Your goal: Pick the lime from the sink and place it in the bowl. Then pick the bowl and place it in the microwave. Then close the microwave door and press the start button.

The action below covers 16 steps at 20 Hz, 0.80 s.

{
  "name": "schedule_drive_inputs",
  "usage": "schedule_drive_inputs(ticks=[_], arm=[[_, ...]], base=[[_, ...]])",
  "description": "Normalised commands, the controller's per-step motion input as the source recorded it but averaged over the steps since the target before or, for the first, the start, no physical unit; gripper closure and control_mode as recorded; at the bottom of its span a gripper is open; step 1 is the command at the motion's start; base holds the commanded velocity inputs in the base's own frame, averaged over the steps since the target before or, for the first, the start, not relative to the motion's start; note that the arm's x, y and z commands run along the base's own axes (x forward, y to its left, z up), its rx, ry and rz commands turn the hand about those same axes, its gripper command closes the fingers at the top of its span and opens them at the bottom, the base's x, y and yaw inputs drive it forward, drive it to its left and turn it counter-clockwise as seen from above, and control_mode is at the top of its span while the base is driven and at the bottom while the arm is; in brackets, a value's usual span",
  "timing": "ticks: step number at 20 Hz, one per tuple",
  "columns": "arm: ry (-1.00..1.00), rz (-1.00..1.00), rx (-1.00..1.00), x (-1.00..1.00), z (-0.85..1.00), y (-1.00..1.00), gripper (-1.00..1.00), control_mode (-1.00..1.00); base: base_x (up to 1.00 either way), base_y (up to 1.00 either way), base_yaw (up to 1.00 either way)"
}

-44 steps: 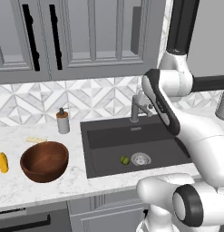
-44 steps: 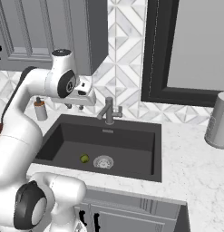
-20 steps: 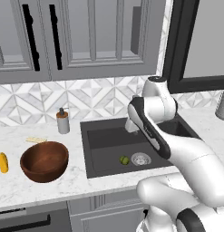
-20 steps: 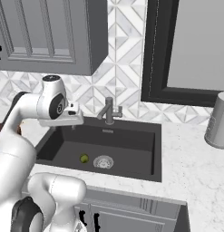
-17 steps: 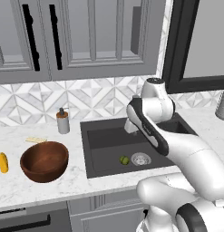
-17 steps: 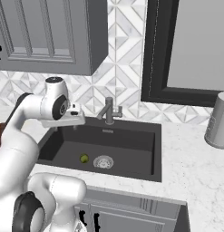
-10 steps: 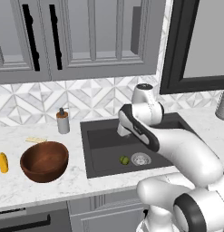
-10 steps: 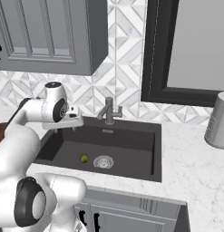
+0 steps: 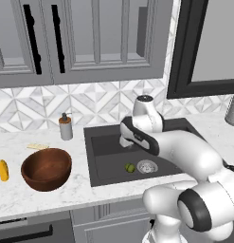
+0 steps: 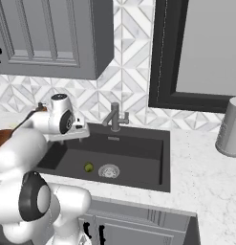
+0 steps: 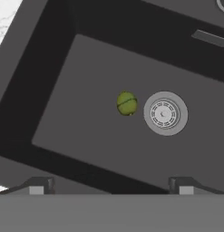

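The small yellow-green lime (image 9: 130, 167) (image 10: 89, 167) (image 11: 127, 103) lies on the floor of the dark grey sink (image 9: 108, 159) (image 10: 138, 160) (image 11: 81, 136), just left of the round metal drain (image 11: 165, 113). My gripper (image 11: 111, 185) hovers above the basin and looks down into it. Its jaws are open wide with nothing between them, and the lime is well ahead of the fingertips (image 11: 38, 185). My hand (image 9: 125, 137) (image 10: 69, 135) hangs over the sink's back left part. The reddish-brown wooden bowl (image 9: 46, 168) stands on the counter left of the sink. The microwave and its door are out of view.
A grey faucet (image 10: 114, 117) rises behind the basin. A soap dispenser (image 9: 66, 128) and a yellow-orange item (image 9: 3, 170) are on the left counter near the bowl. A grey canister (image 10: 229, 127) stands on the right counter. Wall cabinets (image 9: 90, 38) hang overhead.
My arm has swung left and down, bringing the hand low over the sink. The jaws stayed open. The lime and bowl have not moved.
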Motion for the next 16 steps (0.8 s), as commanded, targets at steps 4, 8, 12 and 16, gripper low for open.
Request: schedule_drive_inputs(ticks=[4, 8, 12, 16], arm=[[0.0, 0.0, 0.0, 0.08, -0.33, -0.19, -1.0, -1.0], [0.0, 0.0, 0.0, 0.08, -0.45, -0.21, -1.0, -1.0], [0.0, 0.0, 0.0, 0.11, -0.44, -0.03, -1.0, -1.0], [-0.01, 0.0, 0.0, 0.24, -0.41, 0.0, -1.0, -1.0]], base=[[0.0, 0.0, 0.0], [0.0, 0.0, 0.0], [0.0, 0.0, 0.0], [0.0, 0.0, 0.0]])
